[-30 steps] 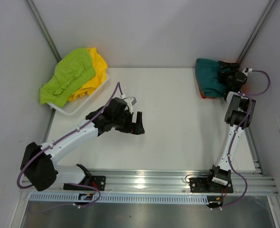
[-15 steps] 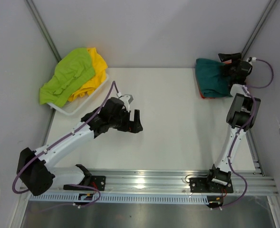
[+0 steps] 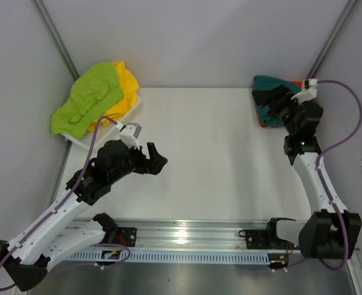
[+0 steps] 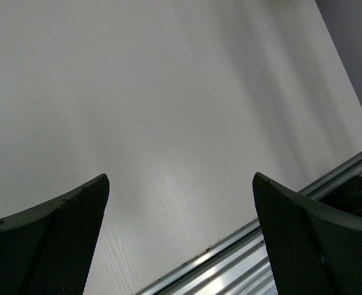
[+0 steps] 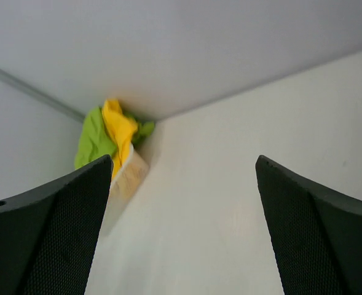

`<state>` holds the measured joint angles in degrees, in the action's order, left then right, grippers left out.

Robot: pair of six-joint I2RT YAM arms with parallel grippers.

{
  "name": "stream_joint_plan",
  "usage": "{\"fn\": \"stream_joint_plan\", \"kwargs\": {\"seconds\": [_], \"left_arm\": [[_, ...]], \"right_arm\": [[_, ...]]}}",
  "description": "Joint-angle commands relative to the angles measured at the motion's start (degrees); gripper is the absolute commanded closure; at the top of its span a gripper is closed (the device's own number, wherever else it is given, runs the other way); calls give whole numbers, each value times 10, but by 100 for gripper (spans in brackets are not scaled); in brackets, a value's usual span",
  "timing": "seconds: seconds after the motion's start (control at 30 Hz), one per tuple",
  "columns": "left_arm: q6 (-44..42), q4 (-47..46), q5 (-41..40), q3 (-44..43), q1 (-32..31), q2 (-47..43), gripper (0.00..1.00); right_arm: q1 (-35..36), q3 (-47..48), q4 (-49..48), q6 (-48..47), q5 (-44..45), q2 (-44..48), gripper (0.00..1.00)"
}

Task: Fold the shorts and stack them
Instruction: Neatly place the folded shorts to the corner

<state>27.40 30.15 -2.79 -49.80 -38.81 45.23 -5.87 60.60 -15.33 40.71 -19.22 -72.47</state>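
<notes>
**Fig.** Top view w/ both wrist views.

**Placement.** Teal shorts (image 3: 265,115) lie folded at the far R corner of the table (image 3: 224,147). They rest on orange shorts (image 3: 261,125), of which only a thin edge shows. This is presumably the finished stack, kept in the corner so the table's middle can serve for folding. Lime green shorts (image 3: 85,101) and yellow shorts (image 3: 127,83) sit crumpled in a white basket (image 3: 98,140) at the far L corner, w/ the lime pair draped over the rim. These are judged to be the unfolded supply.

**Grippers.** R gripper (image 3: 270,98) is over the teal stack, jaws wide w/ nothing between them. It isn't in contact w/ the fabric. Its camera looks across the table toward the basket. L gripper (image 3: 156,161) hangs over the table, near-R of the basket, jaws likewise wide and holding nothing. It is prob. placed to reach for the next pair.

**Axes.**
- Teal stack: long axis runs approx. L-to-R along the far wall, though the R gripper hides part of it. The waistband end can't be told.
- Lime green shorts: long axis runs diagonally, far-R to near-L.
</notes>
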Motion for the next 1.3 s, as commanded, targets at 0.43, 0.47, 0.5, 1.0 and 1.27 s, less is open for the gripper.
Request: {"fn": "stream_joint_plan", "kwargs": {"seconds": [0.43,0.47,0.5,1.0,1.27], "left_arm": [[-26,100,-97,10,4,-151,1],[-25,98,-101,12,4,-156,1],[-24,96,-101,17,4,-161,1],[-30,60,-69,35,6,-174,1],[-29,56,-62,39,6,-174,1]], "right_arm": [[280,-331,251,-121,229,370,0],[283,-335,260,-123,232,382,0],[284,-341,269,-126,234,391,1],[284,-348,351,-135,237,493,1],[284,-348,359,-126,237,501,0]]}}
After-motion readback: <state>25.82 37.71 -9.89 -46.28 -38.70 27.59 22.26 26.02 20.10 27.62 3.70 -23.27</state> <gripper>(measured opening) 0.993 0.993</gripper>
